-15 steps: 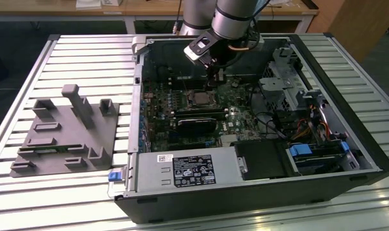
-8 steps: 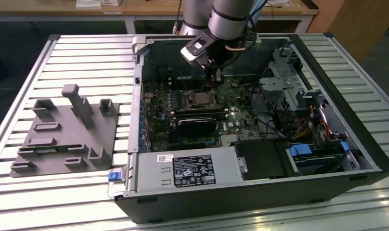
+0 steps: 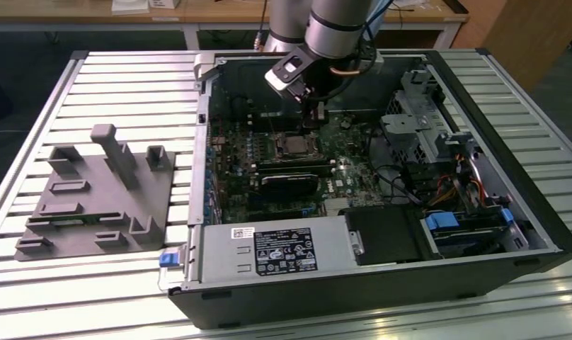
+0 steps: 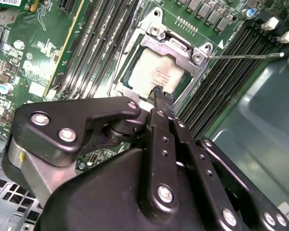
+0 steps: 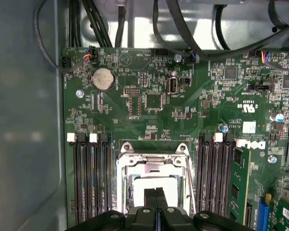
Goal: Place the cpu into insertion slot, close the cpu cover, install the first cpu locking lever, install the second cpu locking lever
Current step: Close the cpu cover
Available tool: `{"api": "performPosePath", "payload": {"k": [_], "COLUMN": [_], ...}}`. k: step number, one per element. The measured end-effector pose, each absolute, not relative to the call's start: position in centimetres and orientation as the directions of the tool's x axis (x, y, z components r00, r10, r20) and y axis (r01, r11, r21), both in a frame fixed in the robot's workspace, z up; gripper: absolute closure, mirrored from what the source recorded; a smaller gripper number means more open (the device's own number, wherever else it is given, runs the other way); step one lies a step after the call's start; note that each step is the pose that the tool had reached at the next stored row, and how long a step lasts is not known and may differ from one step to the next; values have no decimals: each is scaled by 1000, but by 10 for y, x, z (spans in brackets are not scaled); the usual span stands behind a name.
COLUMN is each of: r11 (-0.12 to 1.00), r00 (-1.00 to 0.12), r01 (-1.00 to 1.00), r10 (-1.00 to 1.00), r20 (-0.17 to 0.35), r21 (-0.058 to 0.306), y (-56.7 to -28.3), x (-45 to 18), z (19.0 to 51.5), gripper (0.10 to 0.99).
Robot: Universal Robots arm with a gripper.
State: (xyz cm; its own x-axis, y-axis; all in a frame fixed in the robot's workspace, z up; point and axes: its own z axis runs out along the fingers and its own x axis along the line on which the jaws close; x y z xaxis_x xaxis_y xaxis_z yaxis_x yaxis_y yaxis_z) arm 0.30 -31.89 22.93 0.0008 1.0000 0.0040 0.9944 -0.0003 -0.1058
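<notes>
Gripper point(image 4: 163, 98), fingers pressed together and empty, is being held close over the cpu point(image 4: 156, 72) sitting in the insertion slot point(image 5: 131, 190) under the cpu cover point(image 4: 176, 45), which may be sprung up while the locking lever point(image 4: 245, 56) is being left unlatched.

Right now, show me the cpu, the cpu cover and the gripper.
cpu point(image 4: 156, 72): second wrist view, middle of its silver top.
cpu cover point(image 4: 176, 45): second wrist view, its wide silvery frame bar.
gripper point(image 4: 161, 94): second wrist view, between its shut fingertips.

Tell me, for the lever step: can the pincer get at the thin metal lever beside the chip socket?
Likely yes: the pincer sits at the socket, and the lever stands uncovered beside it.
</notes>
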Motion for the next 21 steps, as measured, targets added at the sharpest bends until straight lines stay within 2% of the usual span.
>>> {"api": "performPosePath", "payload": {"k": [21], "r11": [11], "r00": [-11], "r01": [995], "r10": [1000], "r20": [4], "r21": [94], "y": [-320], "x": [-10], "z": [223], "gripper": [980]}}
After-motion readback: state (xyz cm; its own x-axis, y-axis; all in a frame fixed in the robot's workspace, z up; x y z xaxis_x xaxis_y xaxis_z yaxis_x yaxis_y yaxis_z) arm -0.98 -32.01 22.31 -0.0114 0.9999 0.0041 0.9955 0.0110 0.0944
